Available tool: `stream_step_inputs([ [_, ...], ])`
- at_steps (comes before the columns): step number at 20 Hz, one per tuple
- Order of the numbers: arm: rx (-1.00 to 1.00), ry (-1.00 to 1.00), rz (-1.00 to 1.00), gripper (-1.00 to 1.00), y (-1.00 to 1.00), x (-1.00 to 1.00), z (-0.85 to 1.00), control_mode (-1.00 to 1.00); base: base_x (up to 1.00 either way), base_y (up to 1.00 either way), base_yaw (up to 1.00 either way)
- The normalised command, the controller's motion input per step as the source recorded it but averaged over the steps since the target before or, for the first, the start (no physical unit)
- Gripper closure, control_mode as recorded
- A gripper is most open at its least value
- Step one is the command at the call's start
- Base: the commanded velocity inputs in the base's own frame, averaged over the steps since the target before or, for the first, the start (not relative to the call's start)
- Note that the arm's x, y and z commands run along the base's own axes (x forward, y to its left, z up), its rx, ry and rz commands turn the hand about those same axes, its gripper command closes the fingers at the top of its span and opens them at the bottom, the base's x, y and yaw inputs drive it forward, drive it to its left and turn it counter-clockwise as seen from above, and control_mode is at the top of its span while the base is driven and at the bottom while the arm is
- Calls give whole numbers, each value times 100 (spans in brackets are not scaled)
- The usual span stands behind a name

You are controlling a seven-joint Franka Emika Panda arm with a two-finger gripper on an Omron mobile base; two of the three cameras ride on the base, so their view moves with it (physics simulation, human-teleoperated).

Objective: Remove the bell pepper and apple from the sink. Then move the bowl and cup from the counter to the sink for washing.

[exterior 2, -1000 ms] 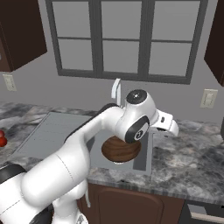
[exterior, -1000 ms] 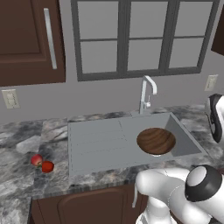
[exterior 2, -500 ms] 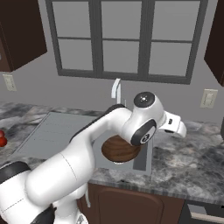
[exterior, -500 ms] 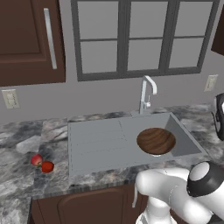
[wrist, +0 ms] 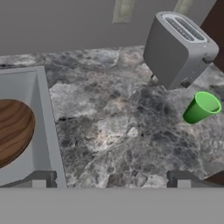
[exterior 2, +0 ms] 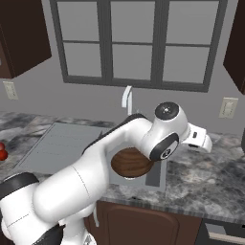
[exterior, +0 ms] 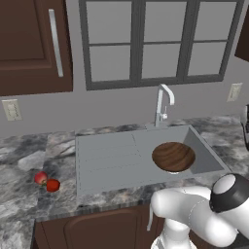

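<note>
With the bowl [wrist: 11,131] sitting in the sink [wrist: 48,127], I'm going for the cup [wrist: 200,107]; gripper [wrist: 111,180] spread wide, cup ahead to the right, needing a reach and centring.

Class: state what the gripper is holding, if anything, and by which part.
Nothing is held. The gripper is open over the counter, the cup standing apart.

You get the sink [exterior: 121,155] and its bowl [exterior: 173,156] from behind-left and behind-right in both base views, looking forward and down, while your hand view hangs close over the counter [wrist: 118,127] right of the basin, catching the bowl's edge.
</note>
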Motion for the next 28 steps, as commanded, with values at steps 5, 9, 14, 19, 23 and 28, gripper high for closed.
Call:
stream_step_inputs([
  [5,0,-8,0,-100,-18,-12,0,-100,0,0,0],
  [9,0,-11,0,-100,-11,-12,0,-100,0,0,0],
  [14,0,-10,0,-100,-11,-8,0,-100,0,0,0],
  [19,-2,0,0,-100,-14,-1,2,-100,0,0,0],
  [23,-3,0,0,-100,-14,-4,7,-100,0,0,0],
  [28,-3,0,0,-100,-16,-6,8,-100,0,0,0],
])
